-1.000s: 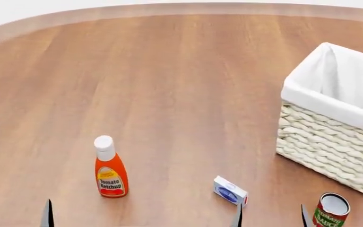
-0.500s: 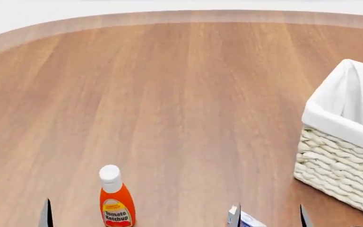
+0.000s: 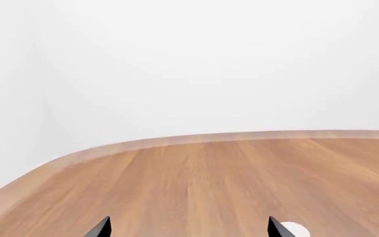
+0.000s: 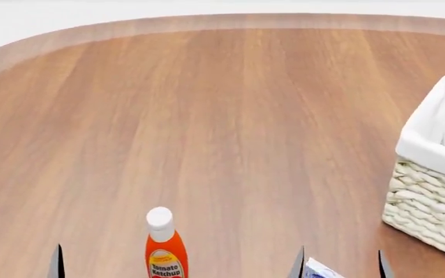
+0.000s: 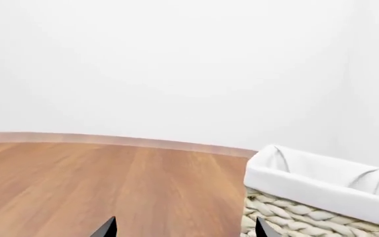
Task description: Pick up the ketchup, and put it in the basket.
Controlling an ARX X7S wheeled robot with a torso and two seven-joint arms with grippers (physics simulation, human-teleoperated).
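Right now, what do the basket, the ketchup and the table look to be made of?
The basket: cream woven wicker by its braided strands, with a matte white cloth liner folded over the rim. The ketchup: smooth orange-red bottle, probably plastic, with a white cap and printed label. The table: wood or wood-look top, streaked with grain, satin sheen.

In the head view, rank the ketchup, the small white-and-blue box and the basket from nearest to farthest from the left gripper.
1. The ketchup, just right of the left gripper.
2. The small white-and-blue box, farther right, between the right jaws.
3. The basket, at the table's right edge.
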